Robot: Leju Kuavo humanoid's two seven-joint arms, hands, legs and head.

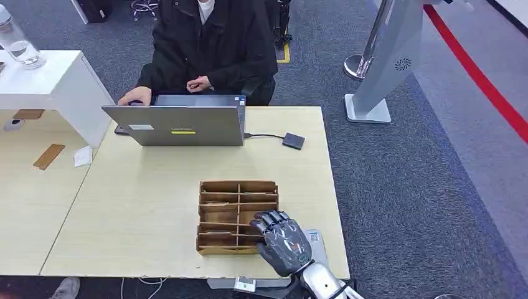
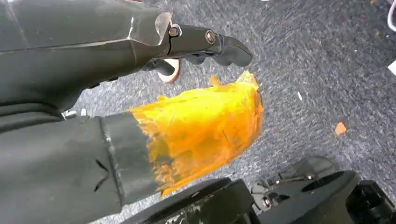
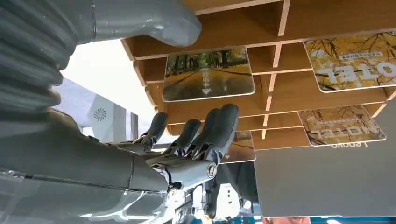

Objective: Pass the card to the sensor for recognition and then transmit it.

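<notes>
Four cards (image 3: 208, 73) in one wooden organizer (image 1: 237, 215), right hand (image 1: 283, 240) empty, fingers apart.

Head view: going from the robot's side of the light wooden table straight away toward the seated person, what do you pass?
Right hand → wooden compartment tray → bare stretch of table → grey laptop → person in a dark jacket.

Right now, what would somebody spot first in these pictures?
Probably the robot's dark right hand, reaching over the wooden card rack near the table's front edge. Picture cards sit in the rack's slots. Behind it, a person in black sits at a grey laptop.
</notes>
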